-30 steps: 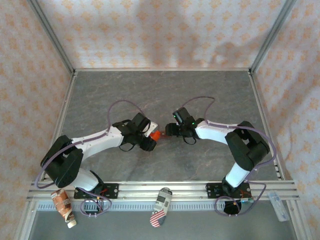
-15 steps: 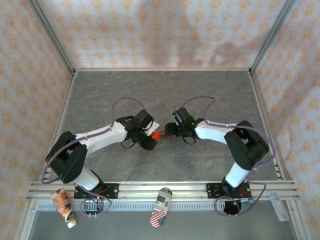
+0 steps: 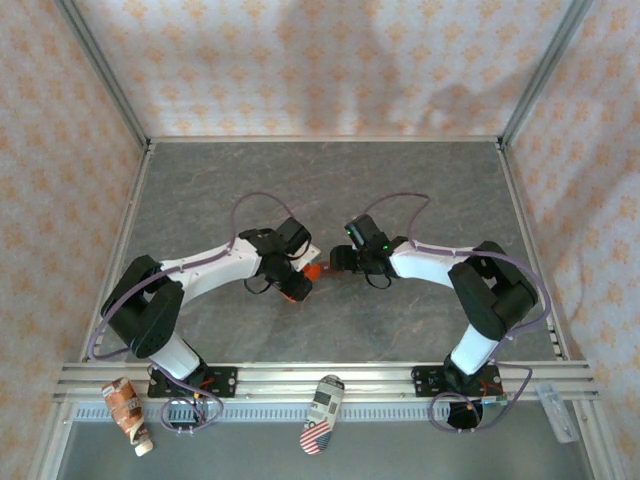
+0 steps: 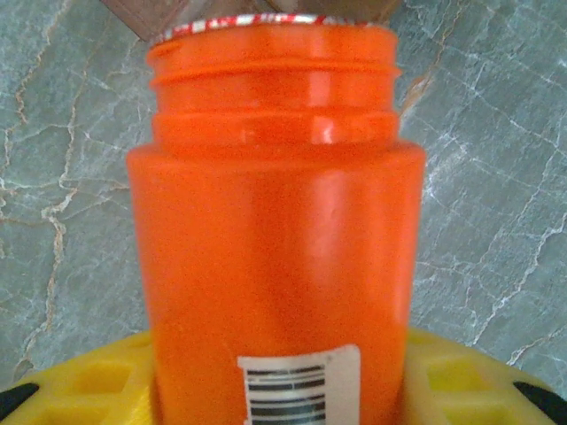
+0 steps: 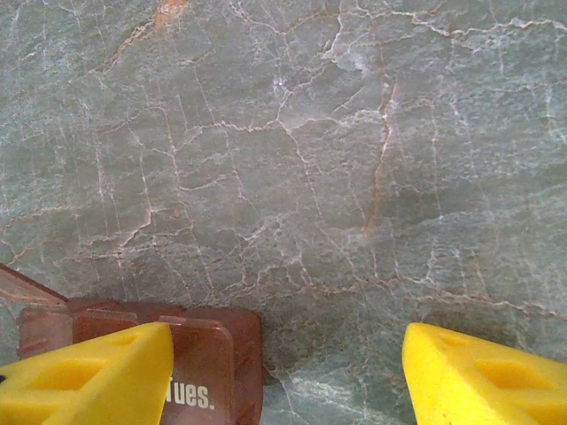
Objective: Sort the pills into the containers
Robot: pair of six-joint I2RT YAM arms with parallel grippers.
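The left gripper [image 4: 275,354] is clamped on the orange bottle [image 4: 275,239], its yellow fingers [image 4: 80,385] pressing the lower body on either side of the barcode label [image 4: 297,390]. The cap is off. The threaded neck [image 4: 270,88] is bare, and a ragged foil edge [image 4: 266,19] rings the mouth, which points away from the wrist. The plastic looks glossy, rigid and probably light, so the straight wall below the shoulder is the right place to hold it (a smooth skin like that could slip if tipped quickly).

The right gripper [image 5: 288,341] stands wide with nothing between its fingers. The finger on the view's left overlaps the pill organizer [image 5: 221,345]; I cannot tell whether it touches. This dark red-brown box lies on the table [image 5: 310,159] at its middle, between the two arms. One compartment is marked "Tues." and a translucent lid flap [image 5: 27,288] is raised at its far side.

The box looks small, thin-walled and light, so it would likely skid on the stone-patterned top. It is better steadied by its walls than by the flap.

What the bottle holds is hidden by its opaque wall. The compartments' insides cannot be made out, and the pills are too small to tell.
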